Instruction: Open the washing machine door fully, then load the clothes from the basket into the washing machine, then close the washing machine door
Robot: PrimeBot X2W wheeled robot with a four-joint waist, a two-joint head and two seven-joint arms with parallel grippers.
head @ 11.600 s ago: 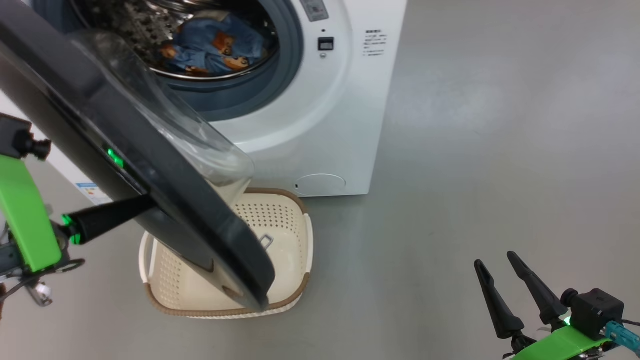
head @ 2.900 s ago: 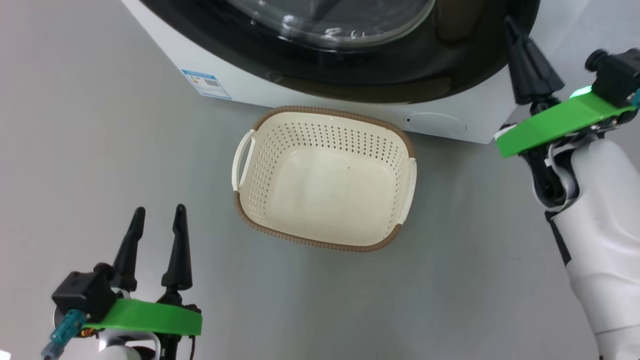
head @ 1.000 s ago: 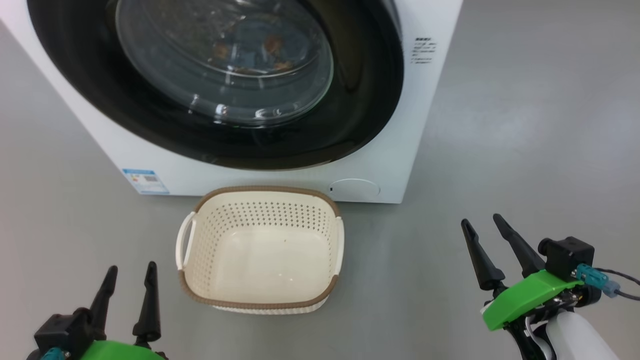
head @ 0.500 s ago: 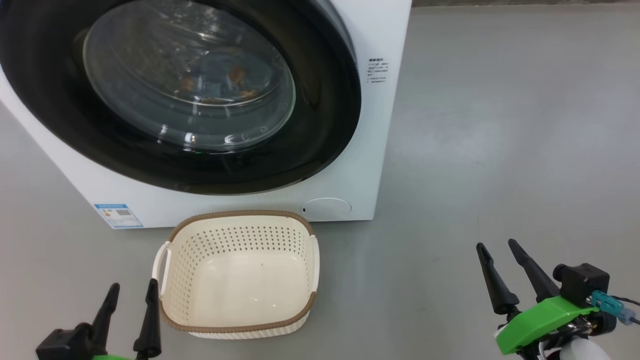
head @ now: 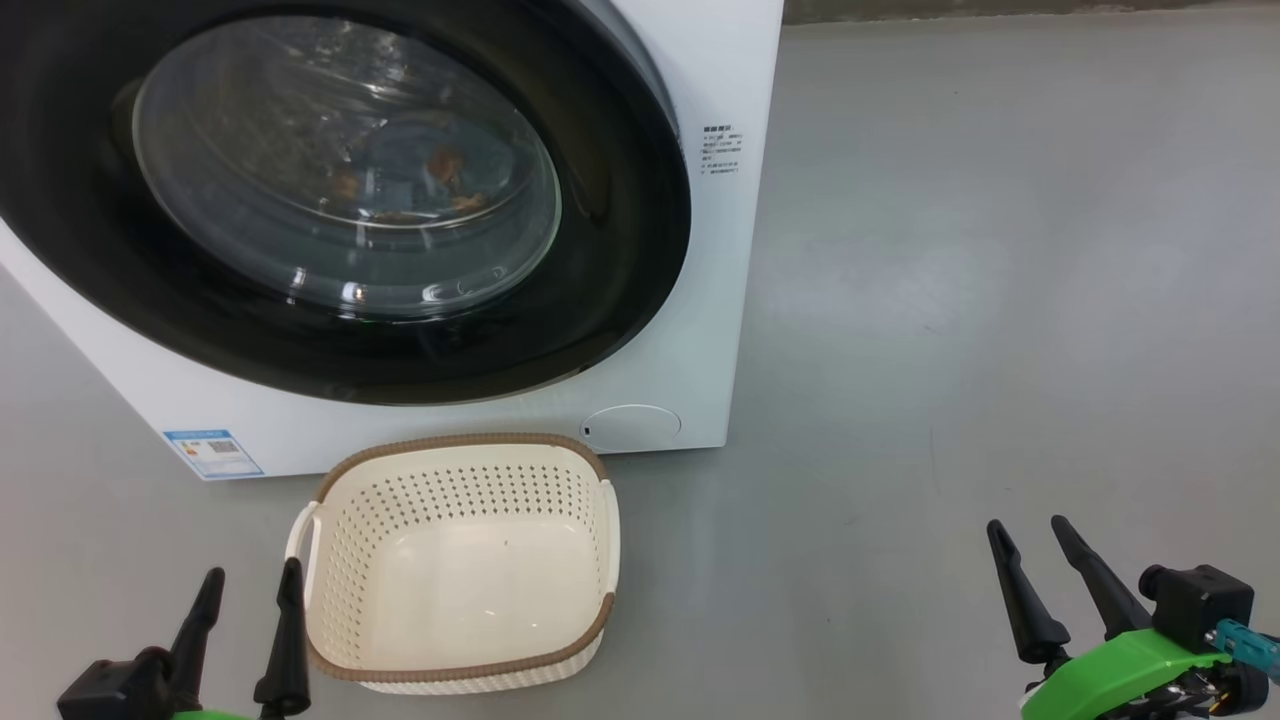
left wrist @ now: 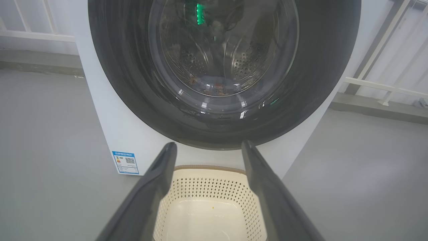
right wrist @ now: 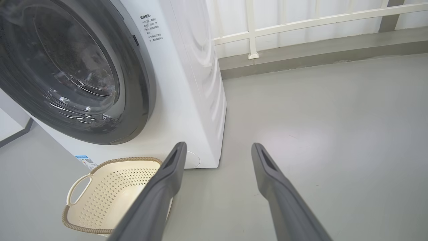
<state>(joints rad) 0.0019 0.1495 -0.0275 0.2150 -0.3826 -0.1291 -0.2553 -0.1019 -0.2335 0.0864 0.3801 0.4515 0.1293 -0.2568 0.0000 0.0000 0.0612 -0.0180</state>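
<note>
The washing machine (head: 720, 300) stands at the upper left of the head view, and its door (head: 620, 250) with the black rim lies shut against the front. Through the glass I make out the clothes (head: 420, 185), blue cloth with orange-brown bears, inside the drum. The cream basket (head: 455, 565) sits on the floor just in front of the machine with nothing in it. My left gripper (head: 250, 575) is open at the lower left, beside the basket's left handle. My right gripper (head: 1028, 526) is open at the lower right, over bare floor. Both grippers hold nothing.
A blue energy label (head: 212, 453) and a round service flap (head: 632, 427) mark the machine's lower front. Grey floor (head: 1000, 300) stretches to the right. In the right wrist view a white railing (right wrist: 301, 20) and a low kerb run behind the machine.
The head camera has shifted, so machine and basket sit further left and lower in view. The left gripper appears lower in the picture and has opened; the right one stays open. The door remains shut.
</note>
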